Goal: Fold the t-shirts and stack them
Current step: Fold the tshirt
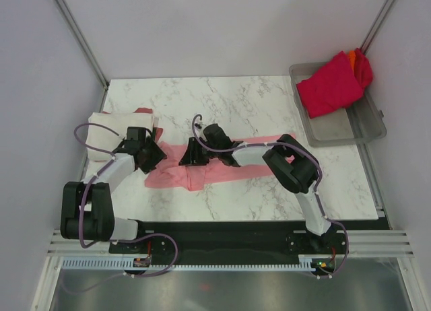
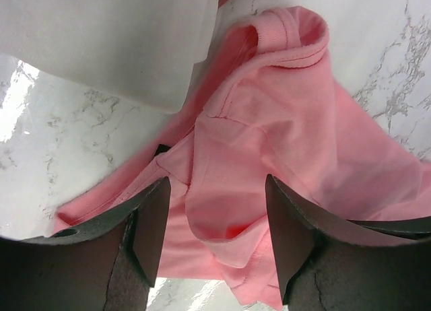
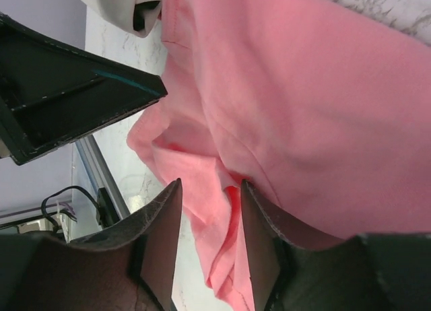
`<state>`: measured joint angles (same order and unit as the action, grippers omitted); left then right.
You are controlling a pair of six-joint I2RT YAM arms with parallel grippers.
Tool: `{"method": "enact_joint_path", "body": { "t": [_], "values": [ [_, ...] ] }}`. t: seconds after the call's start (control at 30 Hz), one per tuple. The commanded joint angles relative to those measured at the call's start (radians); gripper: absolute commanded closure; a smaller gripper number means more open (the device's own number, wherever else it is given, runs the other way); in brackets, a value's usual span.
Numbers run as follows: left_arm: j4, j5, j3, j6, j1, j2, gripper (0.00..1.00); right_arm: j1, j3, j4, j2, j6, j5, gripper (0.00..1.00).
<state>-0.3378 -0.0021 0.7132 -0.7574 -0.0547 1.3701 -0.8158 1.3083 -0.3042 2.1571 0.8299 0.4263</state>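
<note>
A light pink t-shirt (image 1: 172, 178) lies rumpled across the middle of the marble table (image 1: 269, 102). My left gripper (image 1: 151, 157) hangs over its left end, open, and its jaws straddle a raised fold of pink cloth (image 2: 222, 210) without pinching it. My right gripper (image 1: 188, 156) sits just to the right, facing the left one. In the right wrist view its jaws stand narrowly apart around a bunched pink fold (image 3: 215, 190). A folded cream-white t-shirt (image 1: 108, 122) rests at the far left, with a dark red one (image 1: 143, 112) showing behind it.
At the back right a grey translucent tray (image 1: 367, 126) holds a crimson t-shirt (image 1: 330, 85), and an orange one (image 1: 363, 65) peeks out behind it. The left gripper's black finger (image 3: 67, 95) appears close by in the right wrist view. Walls enclose the table on three sides.
</note>
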Motion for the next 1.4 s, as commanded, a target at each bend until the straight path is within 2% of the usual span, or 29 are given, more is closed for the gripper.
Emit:
{"method": "enact_joint_path", "body": {
  "t": [0.0,0.07,0.27,0.3,0.4,0.57,0.7,0.8,0.87,0.9,0.93,1.0,1.13,1.23,1.33,1.37],
  "values": [
    [0.016,-0.030,0.002,0.020,-0.004,0.006,0.34,-0.016,0.069,0.037,0.029,-0.041,-0.033,0.53],
    [0.014,-0.035,0.002,0.023,-0.004,0.001,0.34,-0.026,0.084,0.077,0.038,-0.063,-0.047,0.54],
    [-0.003,-0.062,-0.001,0.006,-0.004,-0.023,0.34,-0.046,0.166,0.191,0.060,-0.127,-0.110,0.76],
    [-0.009,-0.065,-0.003,0.003,-0.002,-0.029,0.34,-0.054,0.180,0.203,0.060,-0.135,-0.122,0.85],
    [-0.024,-0.078,-0.009,-0.011,-0.002,-0.060,0.34,-0.071,0.186,0.228,0.046,-0.161,-0.136,1.00],
    [-0.076,-0.134,0.006,-0.025,0.000,-0.111,0.34,-0.134,0.138,0.208,-0.031,-0.178,-0.135,1.00],
    [-0.121,-0.153,0.029,-0.023,0.000,-0.120,0.34,-0.201,0.085,0.156,-0.071,-0.147,-0.124,0.96],
    [-0.124,-0.154,0.038,-0.022,0.004,-0.112,0.34,-0.250,0.048,0.053,-0.083,-0.088,-0.083,0.93],
    [-0.129,-0.147,0.046,-0.014,0.010,-0.106,0.33,-0.281,0.037,-0.025,-0.076,-0.054,-0.037,0.86],
    [-0.130,-0.145,0.049,-0.013,0.018,-0.100,0.33,-0.289,0.032,-0.042,-0.072,-0.032,-0.028,0.60],
    [-0.135,-0.142,0.051,-0.011,0.021,-0.097,0.33,-0.298,0.031,-0.059,-0.069,-0.028,-0.015,0.43],
    [-0.136,-0.141,0.054,-0.005,0.023,-0.097,0.33,-0.315,0.020,-0.061,-0.075,-0.031,-0.011,0.21],
    [-0.135,-0.130,0.043,0.006,0.023,-0.123,0.33,-0.310,-0.067,-0.066,-0.163,-0.058,-0.014,0.21],
    [-0.136,-0.124,0.028,0.012,0.021,-0.144,0.33,-0.284,-0.151,0.028,-0.291,-0.122,-0.072,0.21],
    [-0.130,-0.090,0.006,0.016,0.016,-0.172,0.33,-0.209,-0.248,0.141,-0.437,-0.162,-0.115,0.25],
    [-0.126,-0.084,0.000,0.020,0.012,-0.189,0.33,-0.148,-0.303,0.161,-0.515,-0.184,-0.119,0.28]
  ]
}}
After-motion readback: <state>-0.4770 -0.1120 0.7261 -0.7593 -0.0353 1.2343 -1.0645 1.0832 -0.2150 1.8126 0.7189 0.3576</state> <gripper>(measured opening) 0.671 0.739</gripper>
